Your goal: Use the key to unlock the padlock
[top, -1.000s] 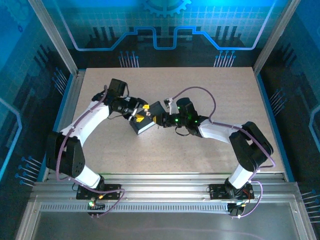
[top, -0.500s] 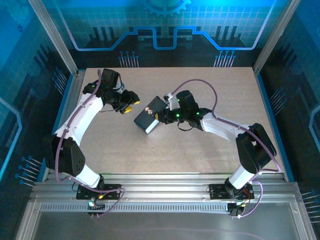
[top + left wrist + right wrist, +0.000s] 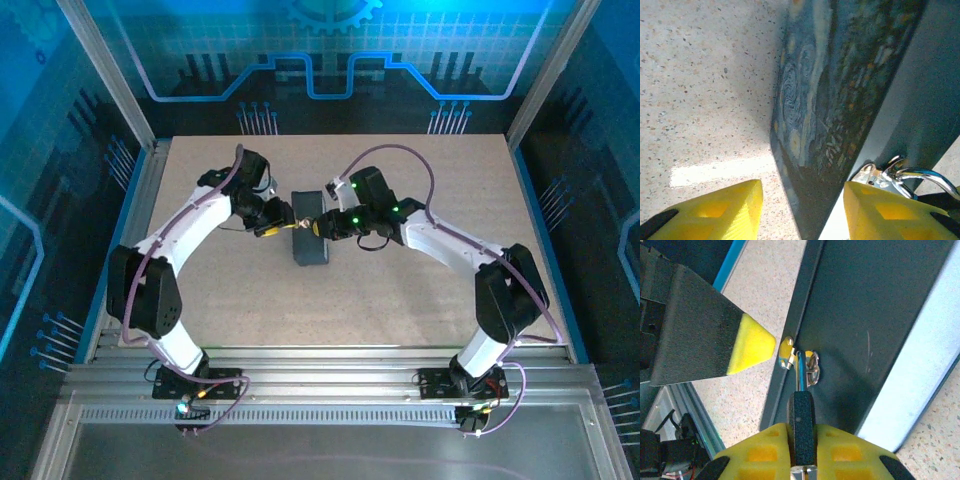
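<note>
Centre of table (image 3: 420, 300), on the box (image 3: 310, 245) — padlock (image 3: 786, 352), black with silver loop. Right fingers (image 3: 765, 450) clamped on its body, loop through the latch. Left fingers (image 3: 725, 210) parted, straddling box edge just beside it — gripping nothing.

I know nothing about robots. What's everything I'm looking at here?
Box: one, dark blue with painted swirls, table centre.
Padlock: one, black with silver loop, on the box's face.
Table: one, speckled beige, under everything.
Left arm, right arm: white and black, bolted at near edge.
Left gripper: yellow fingers, open around the box's corner.
Right gripper: yellow fingers, shut on the padlock.
</note>
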